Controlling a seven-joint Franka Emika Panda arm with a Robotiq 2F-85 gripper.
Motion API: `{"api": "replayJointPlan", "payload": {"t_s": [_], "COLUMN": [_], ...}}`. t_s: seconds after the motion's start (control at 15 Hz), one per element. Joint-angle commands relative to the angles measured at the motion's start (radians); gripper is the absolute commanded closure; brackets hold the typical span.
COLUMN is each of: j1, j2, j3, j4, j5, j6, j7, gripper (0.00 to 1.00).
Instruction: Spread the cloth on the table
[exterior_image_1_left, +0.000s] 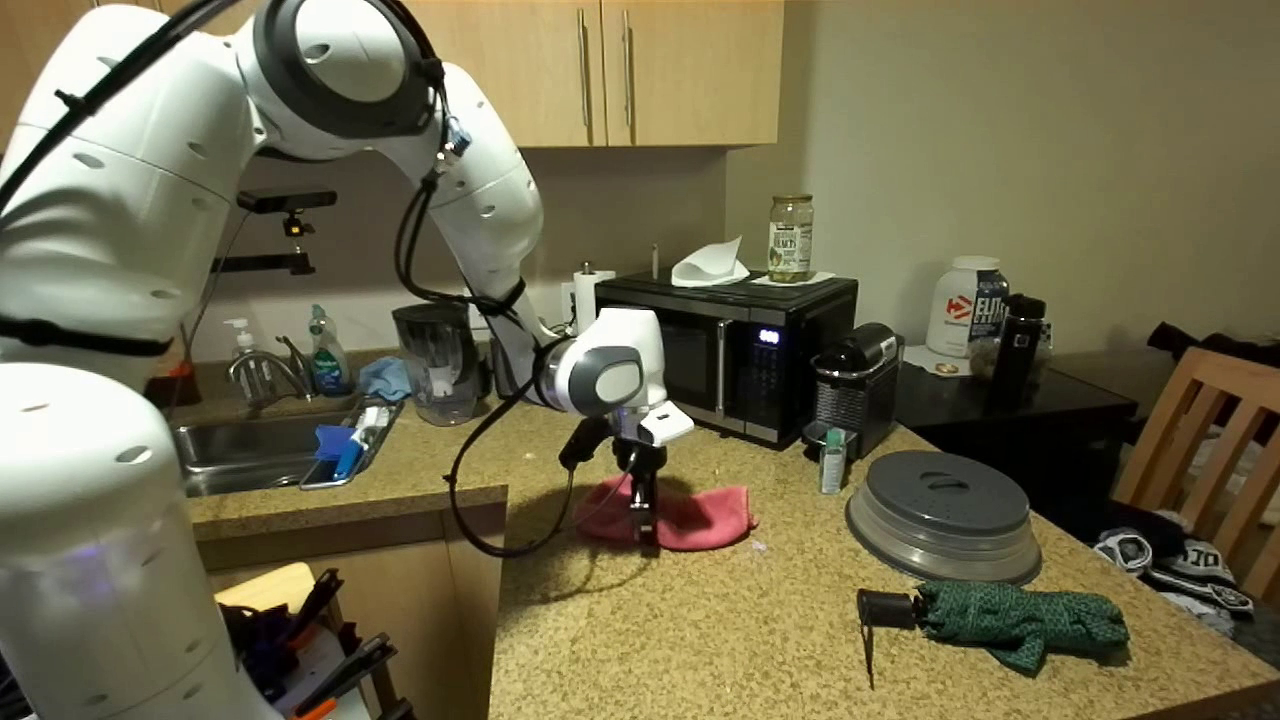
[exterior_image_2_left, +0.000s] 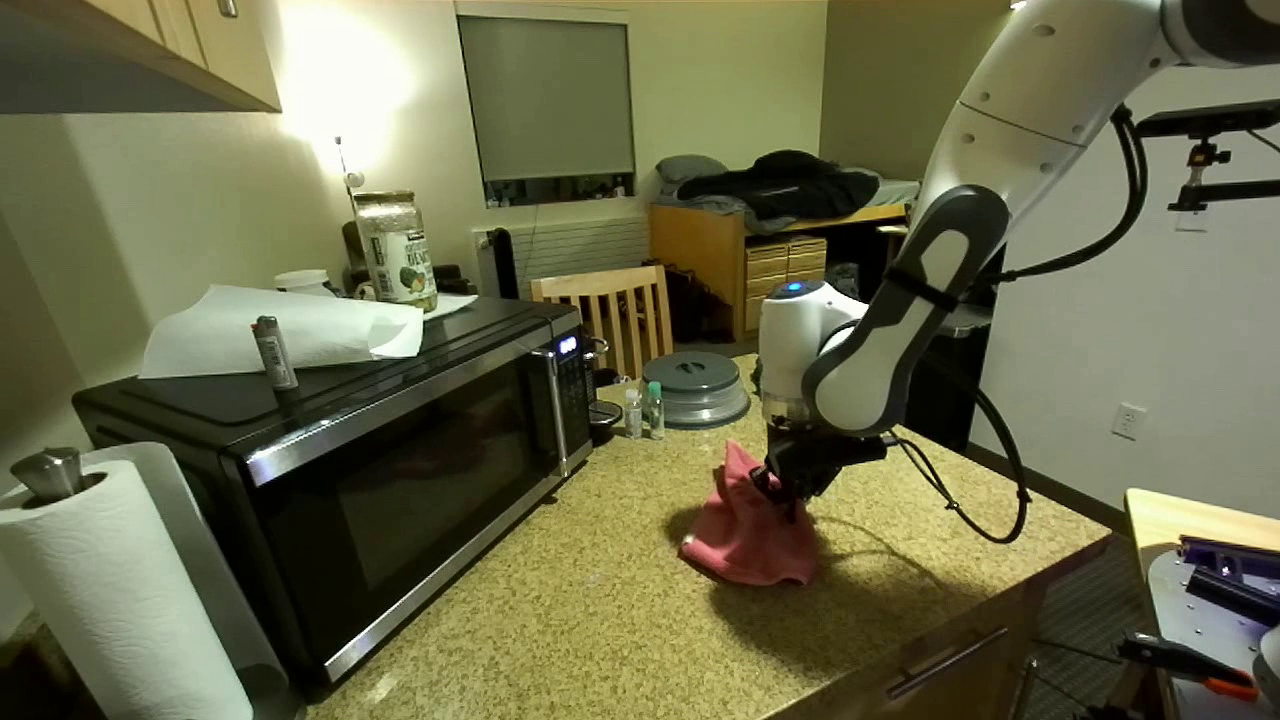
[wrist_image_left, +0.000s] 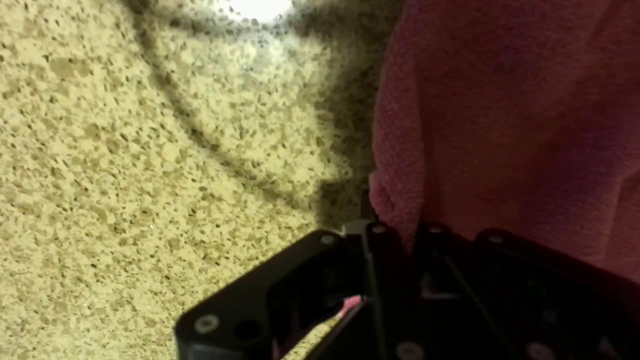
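Pinching an edge of the cloth (wrist_image_left: 510, 125), the fingers (wrist_image_left: 387, 260) stand closed in the wrist view. Only a narrow strip seems caught, so a fast pull against the fabric's drag could slip it loose. The tips hang low over the bench (exterior_image_1_left: 640, 650), touching or not I cannot tell; moving sideways without lifting might scrape them. In an exterior view the cloth sits bunched on the bench beside and under the fingers, one corner peaked. How many layers are held is unclear; if several, pulling would probably drag the whole bundle along instead of opening it. Farther out, the microwave (exterior_image_2_left: 430, 480) stands near, and spreading that way could crumple the cloth against it. A long sweep the other way might reach the cover (exterior_image_1_left: 945, 510) or umbrella (exterior_image_1_left: 1030, 615).
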Motion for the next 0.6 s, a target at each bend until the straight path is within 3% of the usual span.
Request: {"api": "replayJointPlan", "payload": {"t_s": [0.0,0.53], "j1": [0.025,0.073], "j2": [-0.030,-0.122], "j3": [-0.021,-0.083], "j4": [-0.011,-0.078], "j5": [-0.023,-0.108], "j6": [-0.027,-0.046], "j7": [0.031,0.073], "gripper": [0.96,0.96]}}
